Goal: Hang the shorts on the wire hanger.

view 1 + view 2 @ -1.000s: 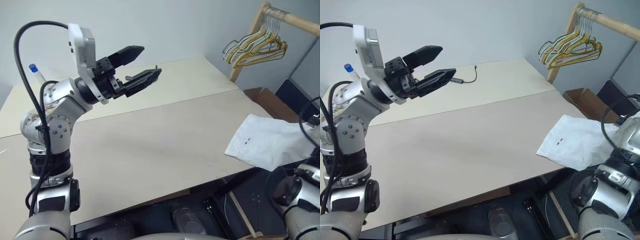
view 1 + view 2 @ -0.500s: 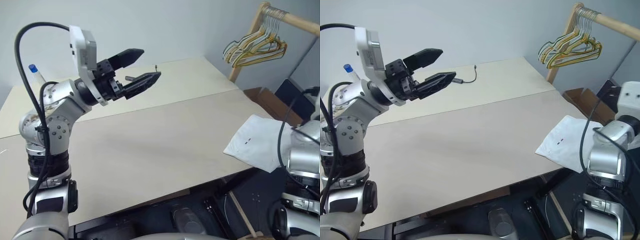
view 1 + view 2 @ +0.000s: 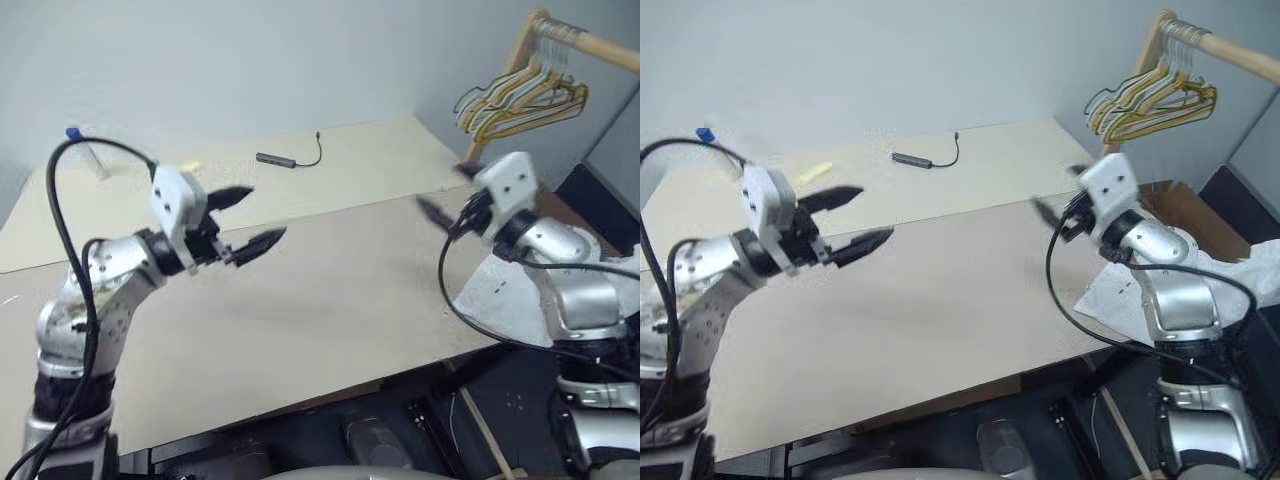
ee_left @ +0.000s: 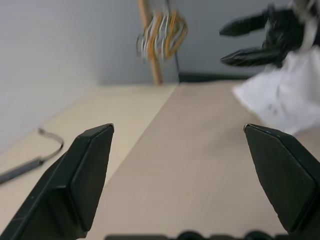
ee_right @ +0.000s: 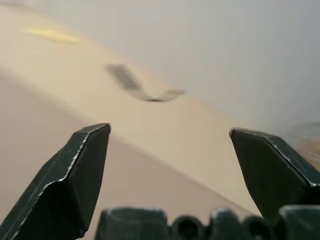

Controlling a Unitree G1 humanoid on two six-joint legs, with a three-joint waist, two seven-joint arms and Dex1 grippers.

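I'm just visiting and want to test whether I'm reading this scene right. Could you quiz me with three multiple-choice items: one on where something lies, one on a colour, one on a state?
1. Where do the shorts lie?
A. at the table's edge on the robot's right
B. in the middle of the table
C. draped over the rack

2. What colour is the cap of the tube at the table's far left?
A. red
B. blue
C. green

3. How does the left end effector stand?
A. shut on the shorts
B. shut and empty
C. open and empty

Answers:
1. A: the white cloth hangs over the table edge beside the right arm.
2. B: a blue cap shows there.
3. C: its black fingers stand wide apart with only bare table between them in the left wrist view.
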